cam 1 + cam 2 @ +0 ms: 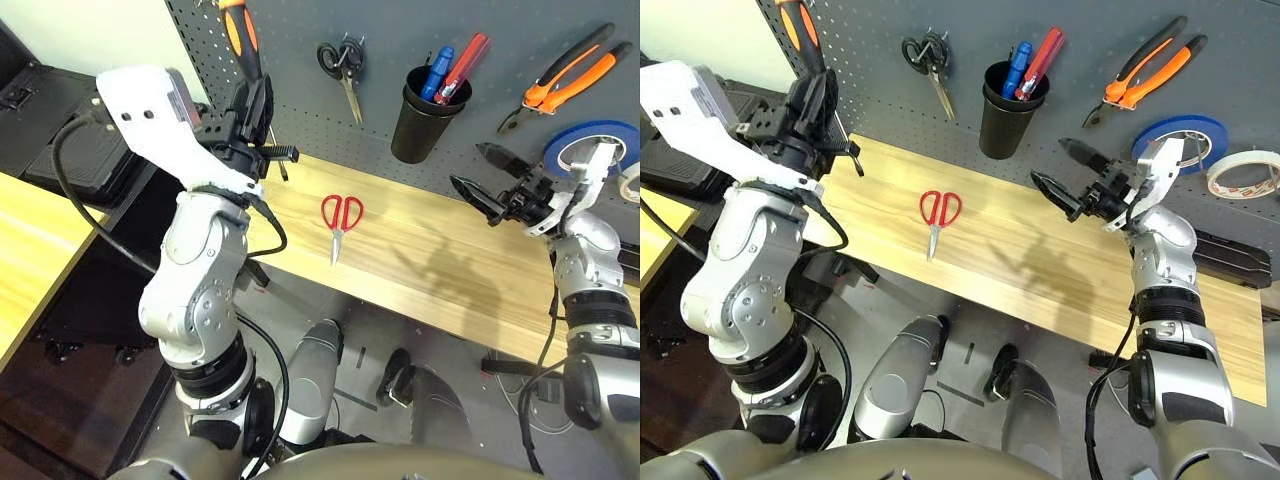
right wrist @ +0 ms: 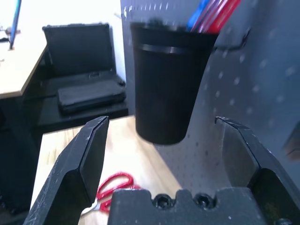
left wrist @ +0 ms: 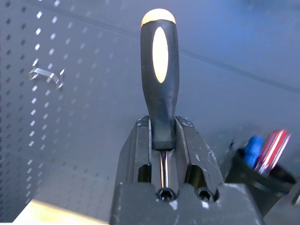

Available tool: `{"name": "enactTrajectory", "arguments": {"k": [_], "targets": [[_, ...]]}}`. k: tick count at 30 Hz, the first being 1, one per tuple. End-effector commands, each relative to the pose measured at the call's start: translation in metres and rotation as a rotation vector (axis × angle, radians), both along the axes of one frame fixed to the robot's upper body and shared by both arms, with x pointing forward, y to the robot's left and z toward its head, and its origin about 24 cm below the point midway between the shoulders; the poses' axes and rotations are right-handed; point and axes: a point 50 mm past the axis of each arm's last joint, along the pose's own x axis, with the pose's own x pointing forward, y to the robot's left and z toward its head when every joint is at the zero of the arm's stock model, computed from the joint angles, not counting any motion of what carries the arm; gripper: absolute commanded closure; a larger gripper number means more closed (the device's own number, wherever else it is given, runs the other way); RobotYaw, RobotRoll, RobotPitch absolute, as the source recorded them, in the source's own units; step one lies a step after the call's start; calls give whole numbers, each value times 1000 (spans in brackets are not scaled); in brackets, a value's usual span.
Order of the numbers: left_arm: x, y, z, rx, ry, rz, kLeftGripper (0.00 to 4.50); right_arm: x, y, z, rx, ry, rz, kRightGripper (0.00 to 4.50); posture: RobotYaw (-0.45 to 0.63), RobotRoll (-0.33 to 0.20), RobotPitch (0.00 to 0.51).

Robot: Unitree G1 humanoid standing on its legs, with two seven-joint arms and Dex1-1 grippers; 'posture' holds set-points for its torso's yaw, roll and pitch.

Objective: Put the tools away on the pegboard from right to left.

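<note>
My left gripper (image 1: 252, 112) is shut on the slim screwdriver (image 1: 240, 35), whose black-and-orange handle points up in front of the pegboard (image 1: 430, 30) at its left end. In the left wrist view the fingers clamp the screwdriver (image 3: 159, 70) near an empty metal hook (image 3: 44, 75). The red-handled scissors (image 1: 340, 215) lie flat on the wooden table (image 1: 420, 270). The orange-and-black pliers (image 1: 570, 75) hang on the board at upper right, the whitish tape ring (image 1: 1245, 172) at far right. My right gripper (image 1: 472, 168) hovers open and empty, right of the black cup (image 1: 425, 110).
Black-handled scissors (image 1: 345, 65) hang left of the cup, which holds blue and red tools. A blue tape ring (image 1: 590, 140) hangs behind my right wrist. Black cases (image 1: 60, 150) and another wooden desk (image 1: 30, 250) stand to the left, beyond the table's end.
</note>
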Motion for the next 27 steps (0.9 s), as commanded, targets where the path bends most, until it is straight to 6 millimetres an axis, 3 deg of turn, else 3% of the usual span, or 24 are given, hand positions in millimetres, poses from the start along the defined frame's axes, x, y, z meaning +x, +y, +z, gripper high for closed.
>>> {"name": "enactTrajectory", "arguments": {"k": [1,16,27], "targets": [[3,-10,8,-11,-17,-57,3949,-8,-10,5,22,-18,-14,0,387,0,177],[36,-44,43,-78,-84,-149,3949,-23,-20,37,63,-68,-38,0,305,0,169],[57,-73,57,-124,-106,-198,3949,-39,-43,50,23,-59,-87,0,240,0,165]]}}
